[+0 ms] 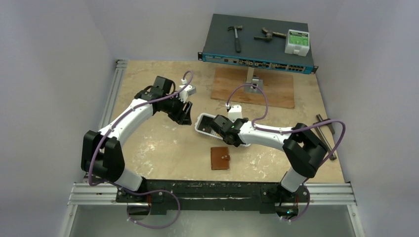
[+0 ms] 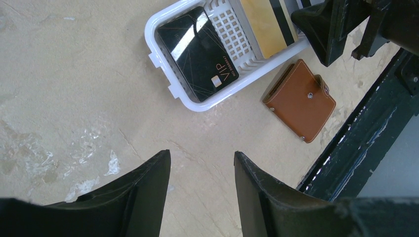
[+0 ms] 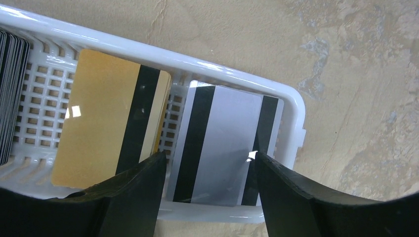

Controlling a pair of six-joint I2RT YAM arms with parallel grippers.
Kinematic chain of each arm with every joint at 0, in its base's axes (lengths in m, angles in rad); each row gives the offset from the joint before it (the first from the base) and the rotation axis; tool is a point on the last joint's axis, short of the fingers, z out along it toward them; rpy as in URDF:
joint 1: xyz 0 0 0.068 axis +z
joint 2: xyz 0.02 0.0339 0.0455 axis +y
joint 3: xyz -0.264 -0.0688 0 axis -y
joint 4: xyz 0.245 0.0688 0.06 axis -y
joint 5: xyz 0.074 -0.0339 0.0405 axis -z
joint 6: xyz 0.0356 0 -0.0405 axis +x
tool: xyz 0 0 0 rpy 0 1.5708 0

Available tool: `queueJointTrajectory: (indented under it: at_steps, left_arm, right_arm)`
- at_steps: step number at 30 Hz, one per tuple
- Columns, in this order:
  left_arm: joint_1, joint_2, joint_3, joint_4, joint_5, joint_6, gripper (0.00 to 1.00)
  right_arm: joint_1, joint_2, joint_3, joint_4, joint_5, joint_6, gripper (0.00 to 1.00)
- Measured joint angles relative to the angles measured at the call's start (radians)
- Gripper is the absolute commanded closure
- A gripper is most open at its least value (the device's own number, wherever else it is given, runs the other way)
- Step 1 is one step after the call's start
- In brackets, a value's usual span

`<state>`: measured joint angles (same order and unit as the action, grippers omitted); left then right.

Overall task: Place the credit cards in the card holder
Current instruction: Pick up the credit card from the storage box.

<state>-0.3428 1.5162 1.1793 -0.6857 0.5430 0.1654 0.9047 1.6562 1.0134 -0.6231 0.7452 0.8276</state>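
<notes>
A white slotted tray (image 3: 148, 54) holds the credit cards: a black stack (image 3: 10, 94), an orange-yellow stack (image 3: 104, 128) and a grey stack (image 3: 222, 143), the last two with black stripes. My right gripper (image 3: 210, 158) is open, its fingers straddling the grey stack from just above. In the left wrist view the black VIP card (image 2: 197, 52) and the orange-yellow card (image 2: 269, 24) lie in the tray (image 2: 163, 64). The brown card holder (image 2: 300, 100) lies closed but unsnapped beside the tray, also in the top view (image 1: 220, 158). My left gripper (image 2: 202, 155) is open and empty above bare table, left of the tray (image 1: 201, 120).
A blue network switch (image 1: 257, 61) at the back carries a hammer (image 1: 236, 37), another tool and a white box (image 1: 297, 42). A wooden board (image 1: 276, 91) lies before it. A metal rod (image 1: 326, 133) lies at the right. A black rail (image 1: 207, 190) runs along the near edge.
</notes>
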Motion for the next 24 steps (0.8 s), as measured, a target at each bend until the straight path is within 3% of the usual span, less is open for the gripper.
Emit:
queueJointTrajectory:
  at_steps: [16,24]
  left_arm:
    - [0.000,-0.006,-0.015,0.004,0.000,0.001,0.51]
    - [0.000,-0.007,-0.015,0.004,0.000,0.001,0.52]
  right_arm:
    - [0.001,0.006,-0.008,0.006,-0.022,0.040,0.59]
    - [0.000,-0.049,-0.013,-0.003,-0.026,0.047,0.63]
